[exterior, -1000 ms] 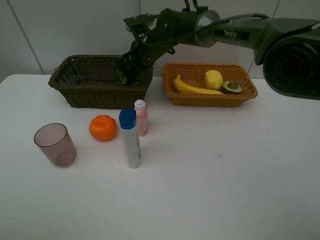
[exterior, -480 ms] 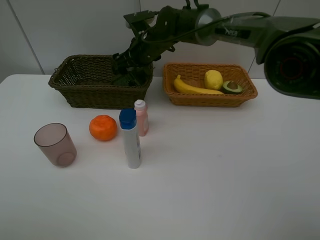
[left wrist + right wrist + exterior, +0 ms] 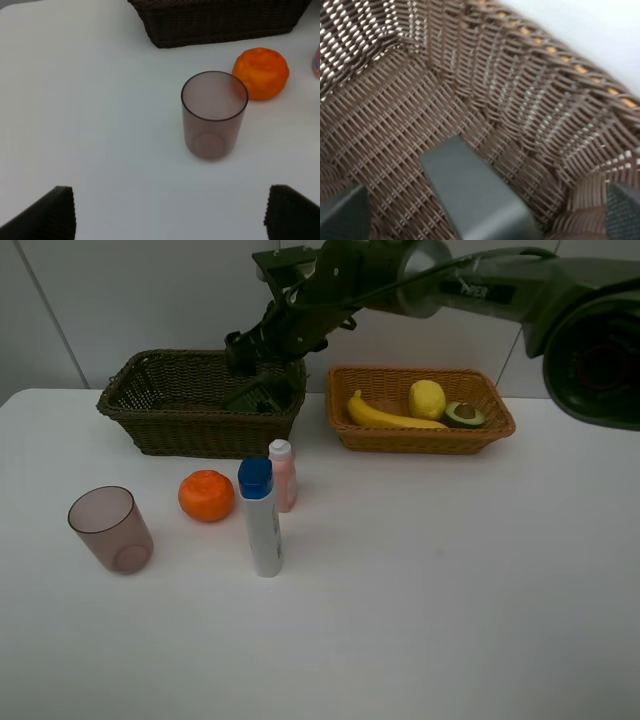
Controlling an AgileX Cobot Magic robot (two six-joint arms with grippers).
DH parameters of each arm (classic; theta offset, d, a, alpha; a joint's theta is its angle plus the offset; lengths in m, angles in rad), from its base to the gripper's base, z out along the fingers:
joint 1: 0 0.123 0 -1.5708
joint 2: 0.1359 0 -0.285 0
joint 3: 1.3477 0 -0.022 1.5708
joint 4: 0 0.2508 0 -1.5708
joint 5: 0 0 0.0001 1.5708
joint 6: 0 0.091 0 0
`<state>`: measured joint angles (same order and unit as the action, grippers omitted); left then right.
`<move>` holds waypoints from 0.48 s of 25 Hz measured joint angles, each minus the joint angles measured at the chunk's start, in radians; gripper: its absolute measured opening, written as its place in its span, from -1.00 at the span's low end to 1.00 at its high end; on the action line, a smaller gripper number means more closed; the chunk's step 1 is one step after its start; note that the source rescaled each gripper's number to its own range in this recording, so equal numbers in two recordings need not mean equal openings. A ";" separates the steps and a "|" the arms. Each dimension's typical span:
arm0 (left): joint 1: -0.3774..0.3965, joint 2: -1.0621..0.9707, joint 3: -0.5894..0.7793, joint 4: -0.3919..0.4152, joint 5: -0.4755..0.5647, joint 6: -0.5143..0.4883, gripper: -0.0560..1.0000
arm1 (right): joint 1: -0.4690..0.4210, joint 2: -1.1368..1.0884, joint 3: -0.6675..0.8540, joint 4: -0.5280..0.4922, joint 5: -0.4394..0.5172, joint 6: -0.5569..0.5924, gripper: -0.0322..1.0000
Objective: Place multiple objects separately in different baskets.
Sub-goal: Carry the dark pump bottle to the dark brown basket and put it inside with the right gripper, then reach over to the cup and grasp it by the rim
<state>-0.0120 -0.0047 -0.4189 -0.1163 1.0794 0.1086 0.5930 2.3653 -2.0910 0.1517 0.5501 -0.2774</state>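
- White tall bottle with a blue cap [image 3: 263,520] stands upright on the white table [image 3: 450,590], well in front of the right end of the dark olive-brown deep wicker basket [image 3: 160,430].
- Translucent mauve plastic cup [image 3: 214,115] stands mouth up, well in front of that basket's left end. The left gripper [image 3: 170,212] hovers on the near side of the cup, its jaws spread wide and grasping nothing.
- Round orange fruit [image 3: 206,495] lies in front of the basket, closer to it than the cup.
- Small pink bottle with a white cap [image 3: 283,476] stands upright in front of the basket's right end, just behind the white bottle.
- Dark green rectangular object [image 3: 470,195] lies on the woven floor inside the basket, at its right end.
- Right gripper [image 3: 248,352] hangs above this right end, jaws wide apart, holding nothing.
- Orange-tan shallower wicker basket [image 3: 420,437] sits just to the right of the dark basket. It holds a yellow banana [image 3: 385,416], a lemon [image 3: 427,399] and a halved avocado [image 3: 464,414].
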 joint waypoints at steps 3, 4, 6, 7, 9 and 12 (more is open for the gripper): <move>0.000 0.000 0.000 0.000 0.000 0.000 1.00 | 0.000 -0.038 0.000 -0.035 0.047 0.046 0.97; 0.000 0.000 0.000 0.000 0.000 0.000 1.00 | 0.000 -0.051 0.000 -0.041 0.069 0.053 0.97; 0.000 0.000 0.000 0.000 0.000 0.000 1.00 | 0.000 -0.073 0.000 -0.062 0.109 0.074 0.97; 0.000 0.000 0.000 0.000 0.000 0.000 1.00 | 0.000 -0.087 0.000 -0.074 0.133 0.090 0.97; 0.000 0.000 0.000 0.000 0.000 0.000 1.00 | 0.000 -0.113 0.000 -0.110 0.182 0.124 0.97; 0.000 0.000 0.000 0.000 0.000 0.000 1.00 | 0.000 -0.158 0.000 -0.172 0.289 0.173 0.97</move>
<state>-0.0120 -0.0047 -0.4189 -0.1163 1.0794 0.1086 0.5930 2.2070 -2.0910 -0.0202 0.8394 -0.1039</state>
